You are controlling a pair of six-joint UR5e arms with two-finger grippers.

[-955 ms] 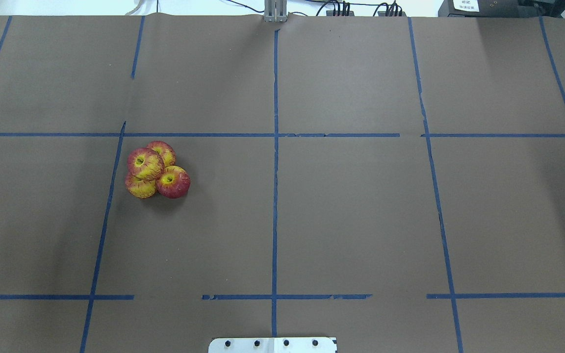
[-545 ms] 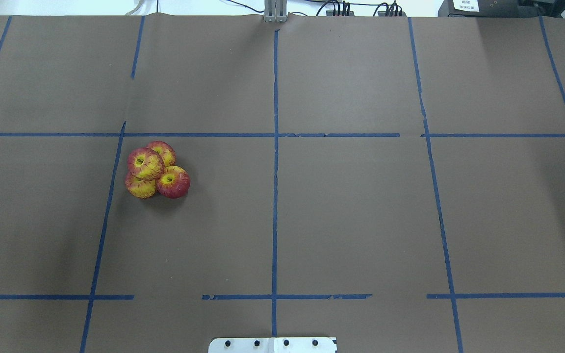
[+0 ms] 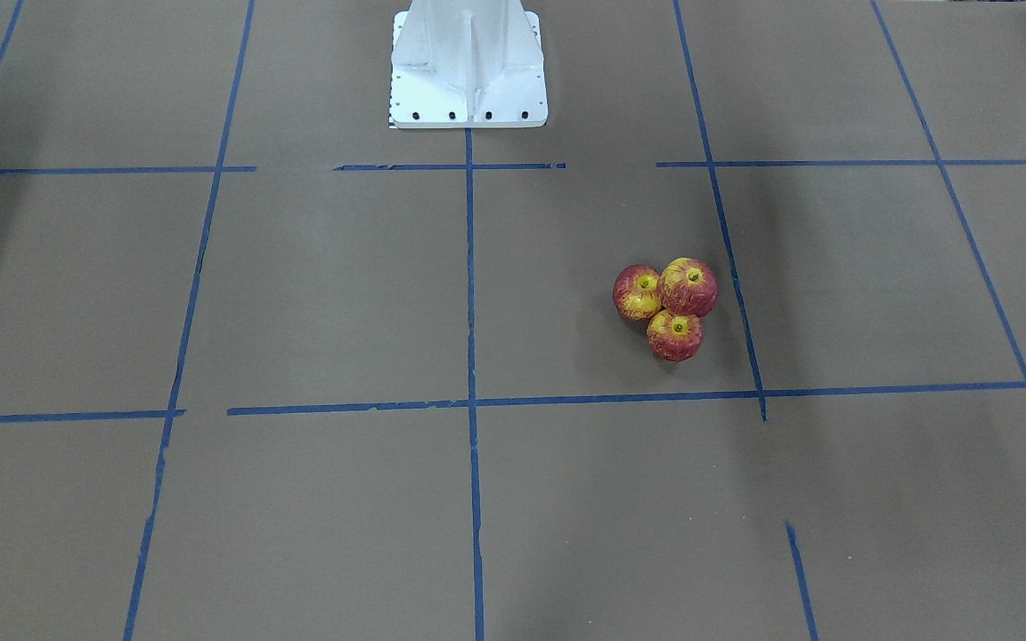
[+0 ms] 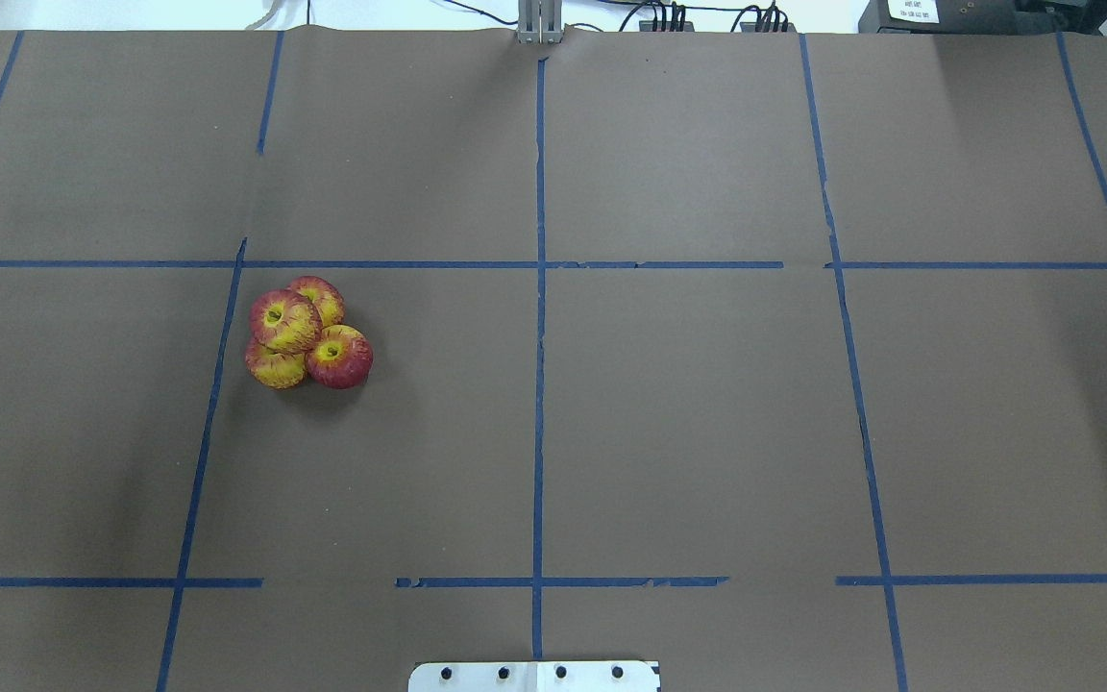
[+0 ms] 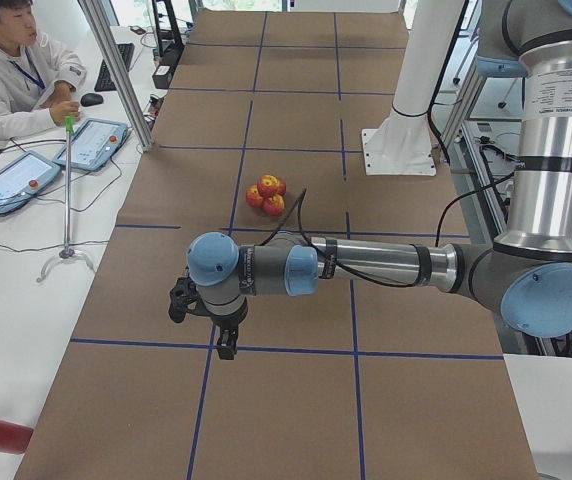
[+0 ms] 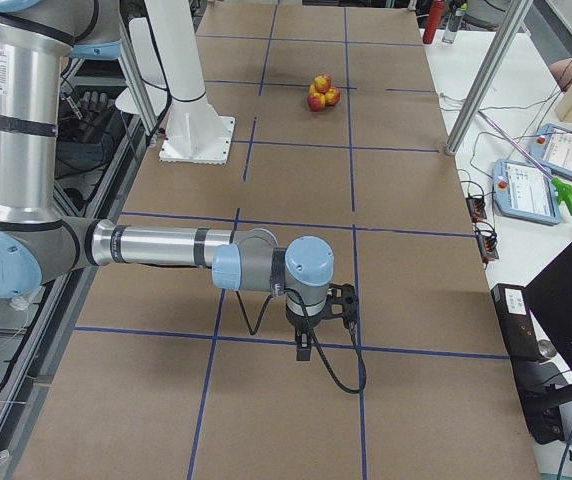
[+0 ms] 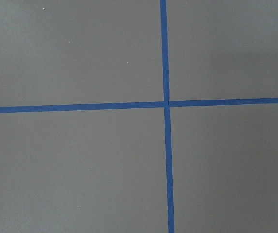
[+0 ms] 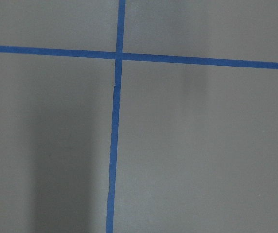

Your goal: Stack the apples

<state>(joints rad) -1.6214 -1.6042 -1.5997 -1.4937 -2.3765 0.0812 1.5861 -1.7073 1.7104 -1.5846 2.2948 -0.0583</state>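
Observation:
Four red-and-yellow apples [image 4: 308, 332] sit in a tight cluster on the brown table cover, left of centre in the overhead view. One apple [image 4: 285, 320] seems to rest on top of the other three. The cluster also shows in the front view [image 3: 669, 307], the left side view [image 5: 266, 192] and the right side view [image 6: 321, 92]. My left gripper [image 5: 226, 348] hangs over the table's left end, far from the apples. My right gripper [image 6: 304, 350] hangs over the right end. I cannot tell whether either is open or shut. Both wrist views show only bare cover with blue tape.
Blue tape lines [image 4: 538, 384] divide the cover into squares. The white robot base plate [image 3: 468, 111] stands at the near middle edge. A seated operator [image 5: 11, 75] with tablets [image 5: 91, 145] is beside the table. A metal post [image 5: 116, 70] stands at the table's far edge.

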